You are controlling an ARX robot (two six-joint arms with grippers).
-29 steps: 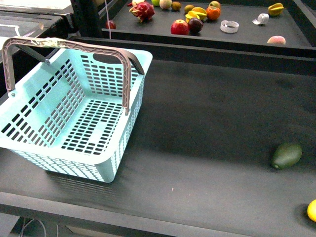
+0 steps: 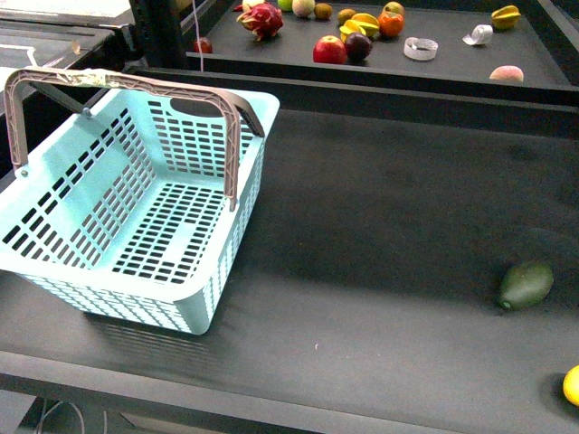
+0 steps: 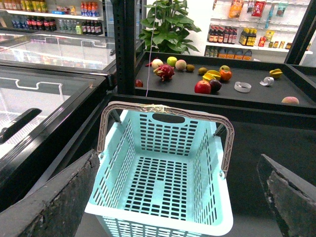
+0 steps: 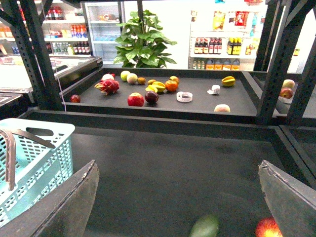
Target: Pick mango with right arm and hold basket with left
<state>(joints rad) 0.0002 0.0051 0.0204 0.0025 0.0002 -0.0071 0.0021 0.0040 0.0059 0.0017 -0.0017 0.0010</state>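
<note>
The pale turquoise basket (image 2: 136,217) stands empty at the left of the dark table, its grey-brown handles (image 2: 127,83) raised. The yellow mango (image 2: 572,386) lies at the table's front right, cut by the picture's edge. No arm shows in the front view. In the left wrist view my left gripper (image 3: 177,155) is open, hanging above and in front of the basket (image 3: 163,177), which shows between its fingers (image 3: 64,197). My right gripper (image 4: 177,164) is open over bare table, and the mango (image 4: 268,228) shows reddish-yellow low down by one finger (image 4: 291,197).
A dark green oval fruit (image 2: 525,284) lies near the mango, also in the right wrist view (image 4: 205,226). A raised back shelf (image 2: 452,63) holds several fruits and a tape roll (image 2: 421,48). Black frame posts (image 4: 276,59) stand at the right, a glass freezer (image 3: 44,84) at the left.
</note>
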